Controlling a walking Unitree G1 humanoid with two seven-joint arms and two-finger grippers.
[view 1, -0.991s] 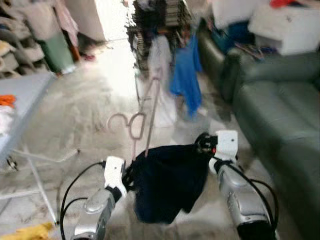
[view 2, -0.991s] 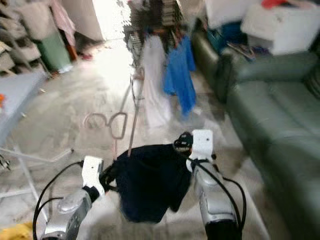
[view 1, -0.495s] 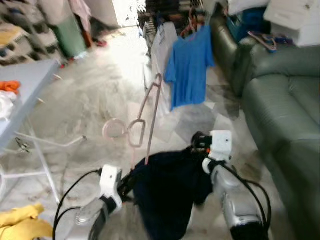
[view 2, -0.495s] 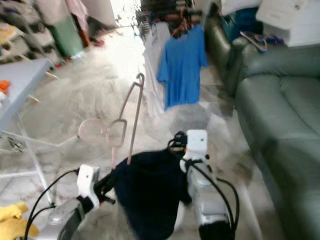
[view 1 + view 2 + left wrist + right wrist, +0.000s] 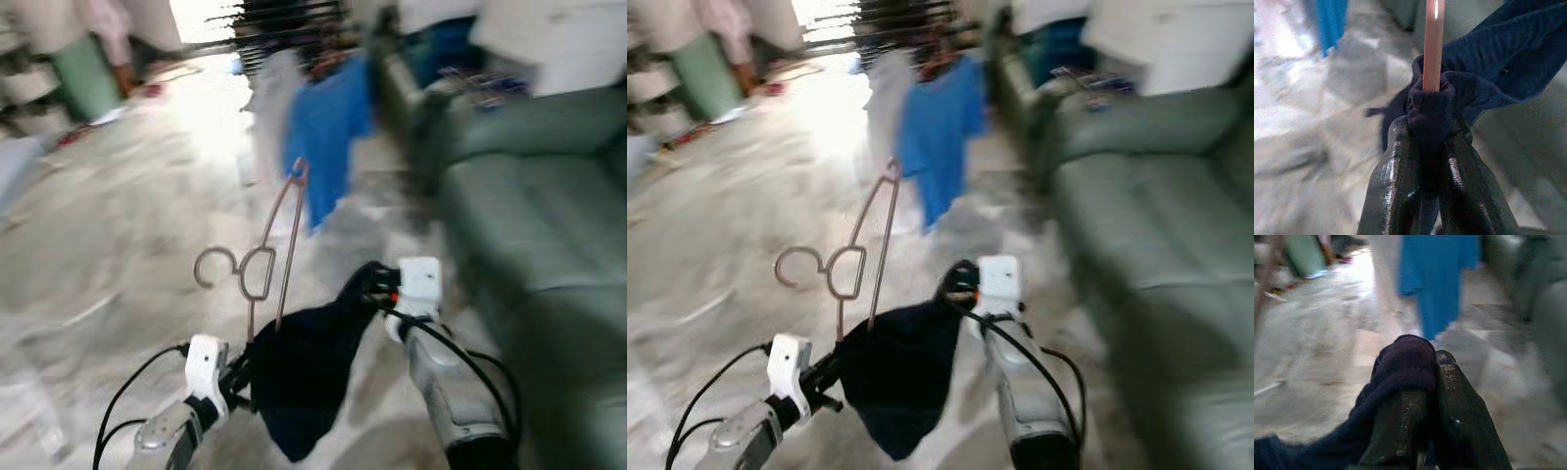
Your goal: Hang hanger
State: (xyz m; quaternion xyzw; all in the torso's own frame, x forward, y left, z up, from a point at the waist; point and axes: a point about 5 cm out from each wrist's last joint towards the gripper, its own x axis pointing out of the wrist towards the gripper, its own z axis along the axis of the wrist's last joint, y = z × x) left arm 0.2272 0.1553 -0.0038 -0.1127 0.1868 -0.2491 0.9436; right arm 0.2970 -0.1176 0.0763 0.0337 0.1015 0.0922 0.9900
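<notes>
The robot is carrying a dark navy garment (image 5: 304, 377) on a thin pink metal hanger (image 5: 263, 269) toward a clothes rack (image 5: 284, 20) standing well ahead of both end effectors, where a blue T-shirt (image 5: 328, 132) and a white garment (image 5: 269, 108) already hang.

The left end effector (image 5: 1425, 147) is clamped on a bunched fold of the navy cloth with the hanger's pink rod rising straight out of the pinch. The right end effector (image 5: 1422, 377) is closed on another fold of the same cloth, so the garment sags between the two. The hanger's hook and loops stand up and forward of the left end effector, tilted toward the rack.

The eye views are blurred, which suggests the robot is walking. To do this step well, I judge both grips should be kept firm and level so the cloth does not slide off the rod. The hook should point at the rack's rail, beside the blue T-shirt. The grey-green sofa (image 5: 529, 196) lies off to the right end effector's side and wants a fair berth.
</notes>
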